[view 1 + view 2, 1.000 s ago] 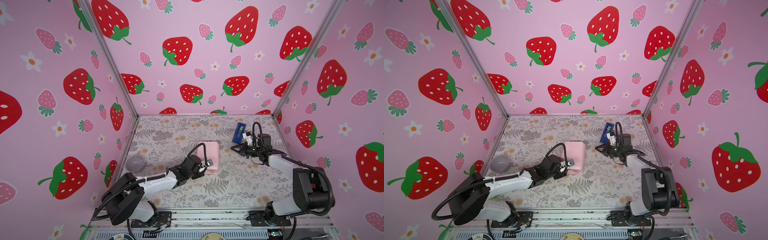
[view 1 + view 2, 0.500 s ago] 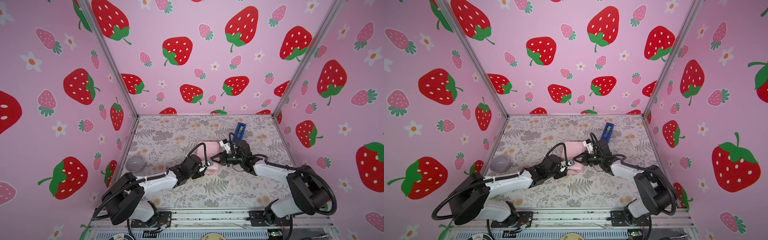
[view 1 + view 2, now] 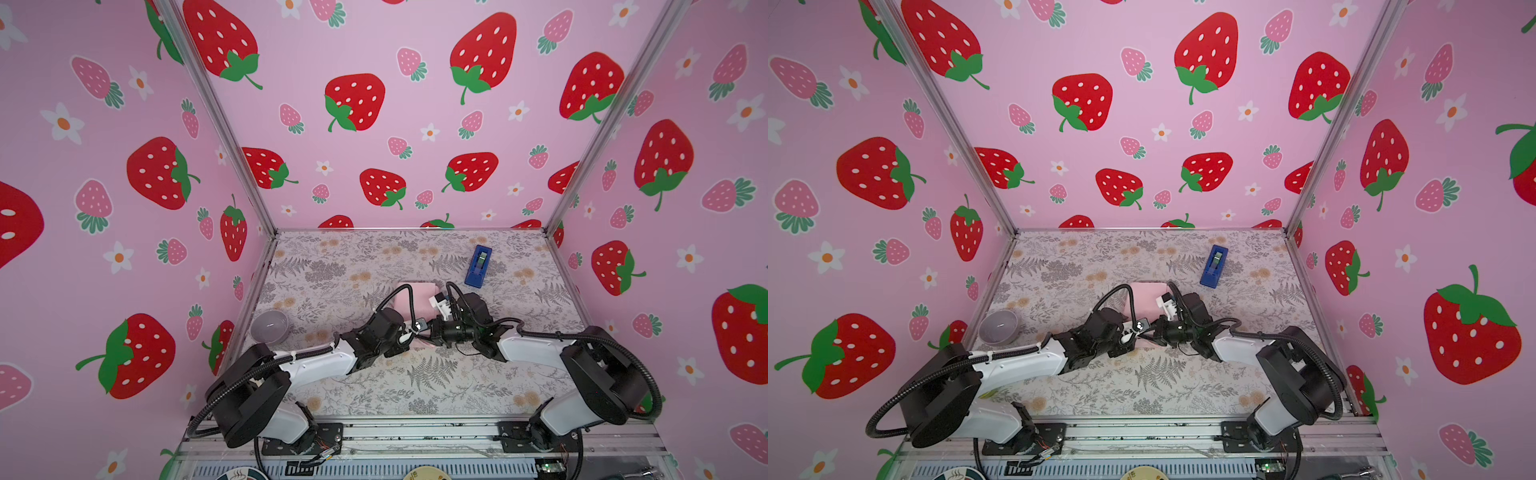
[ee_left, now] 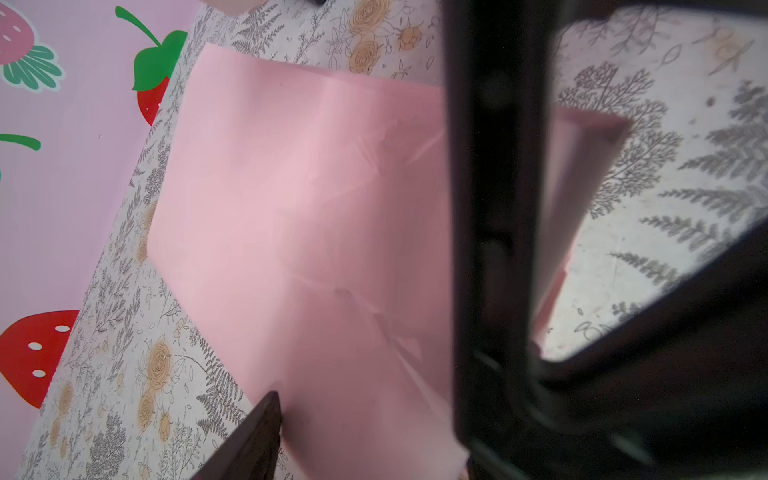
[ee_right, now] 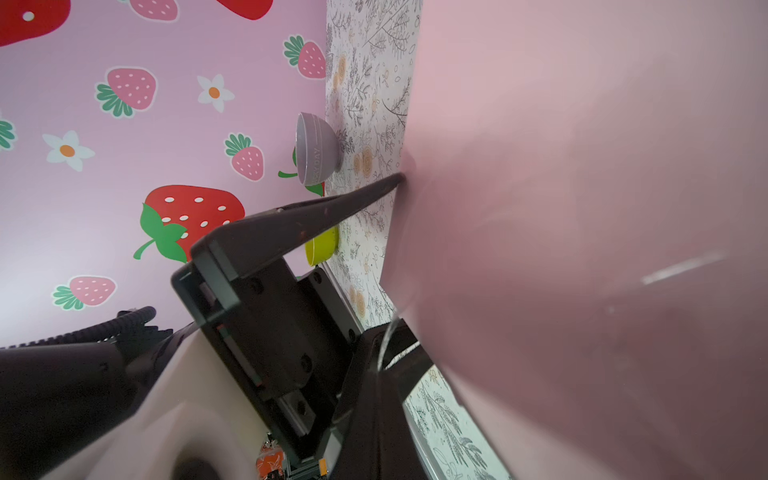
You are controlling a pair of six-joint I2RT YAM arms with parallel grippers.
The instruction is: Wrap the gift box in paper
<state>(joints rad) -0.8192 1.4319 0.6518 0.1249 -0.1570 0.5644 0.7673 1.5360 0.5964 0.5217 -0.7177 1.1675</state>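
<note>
Reaching in from the near left corner of the table point(image 3: 415, 386), the left claw point(image 3: 415, 333) sits just short of the middle, low over the surface. Its fingers point(image 5: 332, 210) stand well apart with the near end of the folded paper point(image 3: 415, 297) between them. In the right wrist view one tip presses into the pink sheet, so the claw is pinching the paper across its width. The right claw point(image 3: 433, 332) reaches in from the near right corner and lies just beside the left one, at the same near side of the paper. Its jaws are pressed together, and whether anything sits between them cannot be told. The paper shows its pale pink face, folded into a blocky shape that rests on the middle of the table, with fine creases across it in the left wrist view; the gift box is hidden under it. Level with the claws, a grey-purple bowl point(image 3: 269, 326) stands upright just beside the left edge. Farther back, a blue tape dispenser point(image 3: 478, 266) lies flat toward the far right corner, near the paper's far side but apart from it.
</note>
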